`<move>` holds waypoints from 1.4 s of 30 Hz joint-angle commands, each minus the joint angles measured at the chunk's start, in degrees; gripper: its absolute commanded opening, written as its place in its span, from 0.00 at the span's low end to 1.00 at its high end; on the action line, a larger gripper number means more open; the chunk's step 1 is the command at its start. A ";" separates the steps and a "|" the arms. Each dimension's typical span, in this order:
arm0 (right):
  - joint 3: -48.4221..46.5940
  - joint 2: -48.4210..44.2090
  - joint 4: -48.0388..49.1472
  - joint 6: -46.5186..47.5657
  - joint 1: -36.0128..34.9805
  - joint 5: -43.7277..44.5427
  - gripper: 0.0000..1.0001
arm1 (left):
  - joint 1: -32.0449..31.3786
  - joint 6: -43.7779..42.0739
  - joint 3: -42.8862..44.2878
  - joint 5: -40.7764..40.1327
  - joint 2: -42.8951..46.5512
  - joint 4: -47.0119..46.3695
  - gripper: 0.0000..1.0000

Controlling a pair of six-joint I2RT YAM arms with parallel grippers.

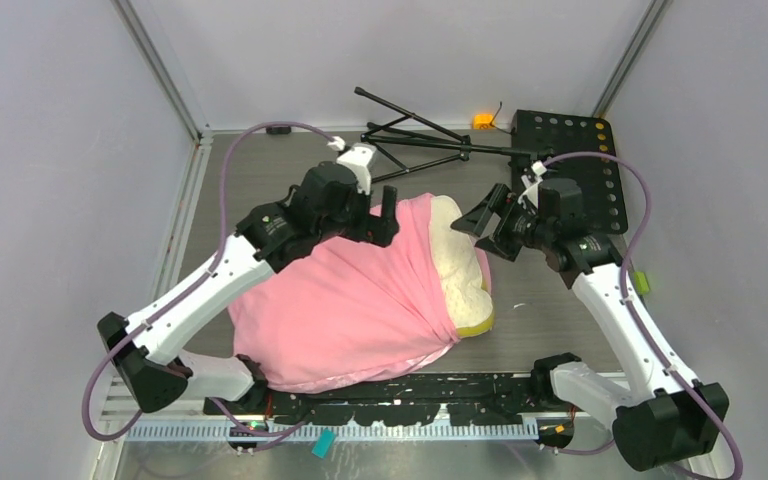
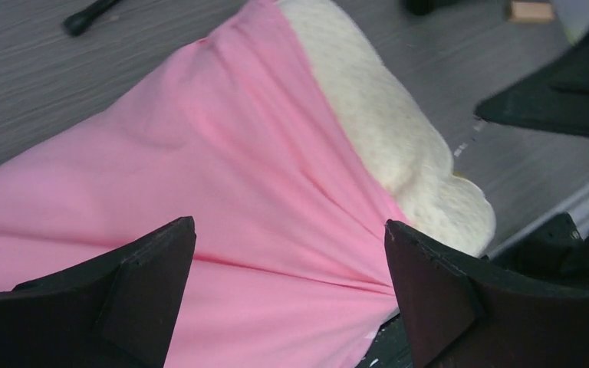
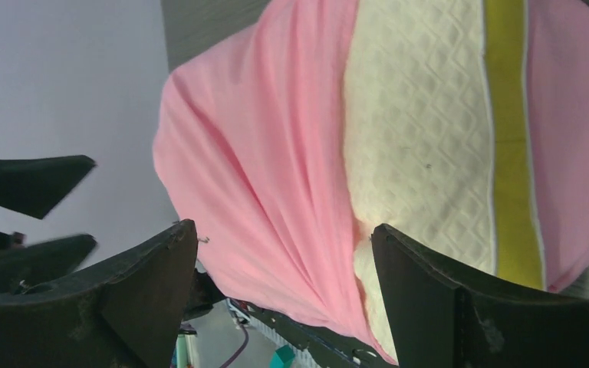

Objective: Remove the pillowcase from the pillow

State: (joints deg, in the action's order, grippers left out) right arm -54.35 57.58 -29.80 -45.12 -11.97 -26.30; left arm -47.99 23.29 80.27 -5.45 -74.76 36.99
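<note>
The pillow (image 1: 463, 272) is being covered over most of its length by the pillowcase (image 1: 350, 300), whose near edge is touching the black rail (image 1: 440, 385). The pillow's right end is being shown bare, with open table (image 1: 550, 320) beside it. The left gripper (image 2: 289, 224) and right gripper (image 3: 284, 228) are being held spread and empty above the far edge. A tripod (image 1: 420, 135) is lying beyond.
</note>
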 commanded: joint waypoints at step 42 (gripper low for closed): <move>2.32 2.28 -0.77 13.30 -8.17 34.29 0.00 | 33.40 14.80 -30.85 16.86 10.15 0.28 0.63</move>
State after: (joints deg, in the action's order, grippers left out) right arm -49.60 59.86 -33.28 -32.45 -20.40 6.79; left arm -14.87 37.67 49.76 3.84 -63.40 44.60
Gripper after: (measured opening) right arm 0.042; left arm 0.798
